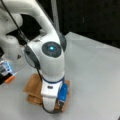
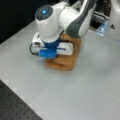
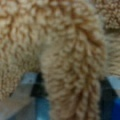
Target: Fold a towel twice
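Count: one towel (image 1: 32, 87), one arm (image 1: 48, 53), one gripper (image 1: 58, 106), one table (image 1: 95, 75); at a front view's left edge, one small blue and orange object (image 1: 7, 72) that cannot be identified
Towel, look: tan, orange-brown, lying as a compact stacked bundle; in a front view (image 2: 66, 61) its near edge is a thick rounded roll, so layers lie on top of each other
Towel, place: on the table, with its upper layer held up in the gripper, under the arm's wrist, toward the bottom left of a front view (image 1: 32, 87) and at upper centre of a front view (image 2: 66, 61)
Towel, texture: soft looped terry pile; the wrist view (image 3: 72, 62) is filled with it, with a raised ridge of cloth running down the middle
Gripper, place: pressed low onto the towel in both front views, on its right part in a front view (image 1: 58, 106) and on its left part in a front view (image 2: 48, 53); a blue part sits on its body
Fingers: cannot tell whether they are parted or pinched together; they are hidden by the wrist in both front views, and in the wrist view only dark and blue parts show either side of the cloth ridge
Arm: white smooth rounded shell, dark joint rings, a round dark cap with a lit blue dot
Table: pale grey, smooth, matt; a dark perforated board (image 2: 15, 105) lies at its near left corner
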